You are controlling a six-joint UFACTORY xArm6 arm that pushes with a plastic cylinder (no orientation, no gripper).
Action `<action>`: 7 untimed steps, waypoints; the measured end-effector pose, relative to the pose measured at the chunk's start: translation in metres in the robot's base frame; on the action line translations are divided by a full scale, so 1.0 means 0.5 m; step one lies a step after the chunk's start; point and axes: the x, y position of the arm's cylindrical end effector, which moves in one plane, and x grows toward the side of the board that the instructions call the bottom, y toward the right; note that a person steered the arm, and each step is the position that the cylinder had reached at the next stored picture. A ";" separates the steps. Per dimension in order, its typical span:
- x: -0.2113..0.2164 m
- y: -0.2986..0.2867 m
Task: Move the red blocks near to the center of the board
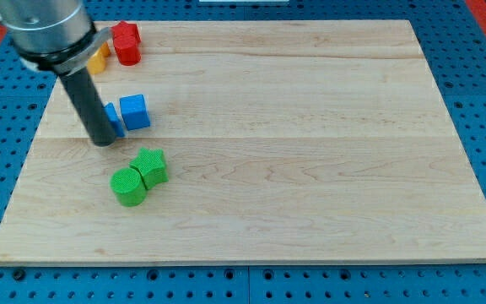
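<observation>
Two red blocks sit at the board's top left: one [126, 35] at the edge, and a red cylinder-like one [128, 51] just below it, touching. My tip [104, 141] is well below them, just left of a partly hidden blue block [114, 118] and up-left of the green blocks. The rod's body covers part of a yellow block [99, 58] left of the red ones.
A blue cube [135, 111] stands right of the rod. A green star-shaped block [151, 165] and a green cylinder [128, 187] touch each other below it. The wooden board [310, 152] lies on a blue perforated table.
</observation>
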 end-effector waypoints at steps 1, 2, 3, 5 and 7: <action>-0.032 0.024; -0.014 0.023; -0.003 -0.095; -0.193 -0.219; -0.442 -0.218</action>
